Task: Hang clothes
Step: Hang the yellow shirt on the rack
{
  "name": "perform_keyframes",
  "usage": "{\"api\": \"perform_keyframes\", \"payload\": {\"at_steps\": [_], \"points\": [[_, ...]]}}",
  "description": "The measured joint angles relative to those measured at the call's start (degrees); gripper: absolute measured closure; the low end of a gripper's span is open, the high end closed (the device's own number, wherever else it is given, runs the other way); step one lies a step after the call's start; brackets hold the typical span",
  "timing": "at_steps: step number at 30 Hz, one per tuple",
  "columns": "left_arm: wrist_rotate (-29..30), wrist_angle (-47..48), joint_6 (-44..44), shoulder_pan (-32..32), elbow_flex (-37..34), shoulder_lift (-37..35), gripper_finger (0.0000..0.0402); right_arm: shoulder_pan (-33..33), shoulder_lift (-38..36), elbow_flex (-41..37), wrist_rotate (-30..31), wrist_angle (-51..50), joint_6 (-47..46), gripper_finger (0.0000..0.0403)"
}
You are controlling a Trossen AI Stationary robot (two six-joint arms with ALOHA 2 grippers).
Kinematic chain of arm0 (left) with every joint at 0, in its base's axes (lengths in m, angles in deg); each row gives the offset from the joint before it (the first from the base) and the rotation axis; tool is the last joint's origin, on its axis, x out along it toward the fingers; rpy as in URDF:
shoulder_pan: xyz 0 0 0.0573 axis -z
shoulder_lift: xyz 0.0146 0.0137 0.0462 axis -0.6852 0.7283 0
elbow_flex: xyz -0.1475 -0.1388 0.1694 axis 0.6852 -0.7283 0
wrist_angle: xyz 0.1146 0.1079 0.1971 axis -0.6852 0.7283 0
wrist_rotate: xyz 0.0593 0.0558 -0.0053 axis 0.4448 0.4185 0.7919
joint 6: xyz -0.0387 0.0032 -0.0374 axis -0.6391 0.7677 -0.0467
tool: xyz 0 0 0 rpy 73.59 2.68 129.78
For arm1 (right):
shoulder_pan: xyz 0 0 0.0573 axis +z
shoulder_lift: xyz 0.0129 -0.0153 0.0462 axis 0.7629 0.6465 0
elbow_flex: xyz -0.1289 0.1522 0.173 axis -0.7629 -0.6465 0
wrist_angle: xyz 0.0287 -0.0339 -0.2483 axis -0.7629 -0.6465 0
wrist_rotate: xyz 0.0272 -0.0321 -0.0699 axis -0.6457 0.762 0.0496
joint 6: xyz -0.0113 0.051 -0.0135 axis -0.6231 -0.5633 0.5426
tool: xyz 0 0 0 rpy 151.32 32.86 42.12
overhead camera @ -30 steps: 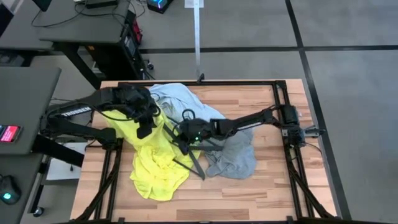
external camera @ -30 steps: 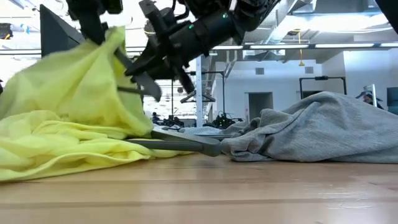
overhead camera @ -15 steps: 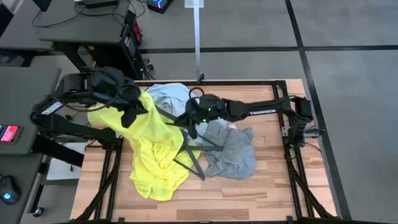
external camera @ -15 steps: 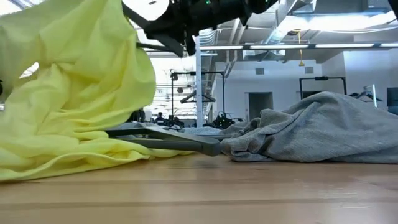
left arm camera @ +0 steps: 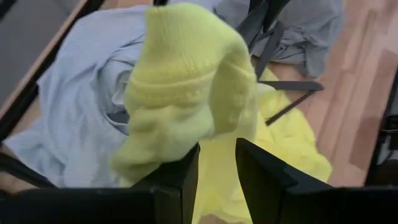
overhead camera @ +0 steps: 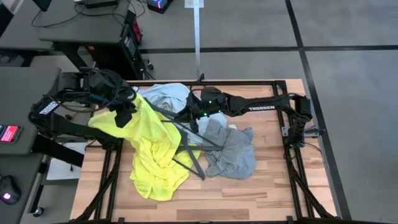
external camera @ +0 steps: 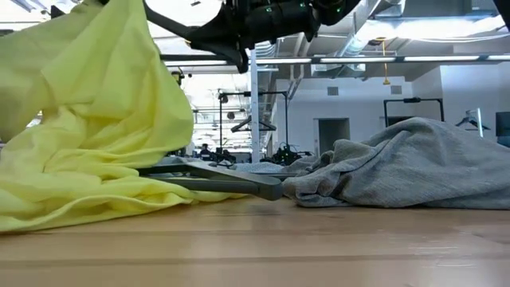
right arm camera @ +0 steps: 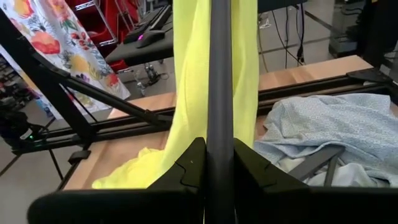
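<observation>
A: Left claw: clenched on neon-yellow T-shirt at a bunched collar fold, lifted over counter, hem trailing on wood. Right claw: clamped on hanger bar, raised beside the yellow cloth.

B: Handling?

A: Light, limp, prone to slipping; best taken at collar or shoulder seam. Farther: second hanger, grey T-shirt, pale blue collared shirt at far edge.

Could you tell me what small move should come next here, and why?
Probably ease the hanger further into the yellow T-shirt. The left hand holds the shirt's bunched edge up, and the right hand grips the hanger bar against the hanging fabric.
</observation>
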Motion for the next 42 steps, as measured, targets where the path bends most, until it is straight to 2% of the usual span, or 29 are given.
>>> {"api": "perform_keyframes", "payload": {"at_steps": [6,12,17,21,24,28,33,37,42], "points": [[1.8,-0.1,3.9,0.0,0.0,1.5,0.0310,-2.2,-1.7,0.0,-4.2,-3.3,1.0,0.0370],[7.7,-2.2,5.8,-1.4,0.0,4.1,0.0310,-6.2,-6.8,0.0,-5.2,-10.0,3.8,0.0370],[4.9,-9.1,6.6,-4.6,0.0,8.7,0.0310,-9.0,-8.3,0.0,-8.9,-9.5,0.7,0.0370],[3.2,-10.1,7.7,-6.1,0.0,12.6,0.0310,-9.1,-5.7,-0.5,-10.9,-6.1,-3.6,0.0370],[2.6,-8.4,7.9,-6.3,0.1,14.8,0.0311,-9.1,-3.6,-5.3,-12.9,6.3,-10.7,0.0370],[1.6,-7.2,8.9,-6.4,0.1,16.0,0.0311,-9.1,-0.4,-15.9,-12.6,32.3,-23.8,0.0370],[0.4,-8.3,8.9,-7.2,0.0,16.0,0.0311,-8.1,6.9,-25.5,-8.2,61.7,-37.6,0.0370],[0.3,-9.3,9.0,-8.0,0.0,16.0,0.0311,-6.5,12.6,-26.2,-4.5,73.3,-43.1,0.0371],[0.5,-8.1,9.1,-8.2,1.4,16.0,0.0311,-5.7,15.7,-26.1,-2.2,77.6,-43.9,0.0371]]}}
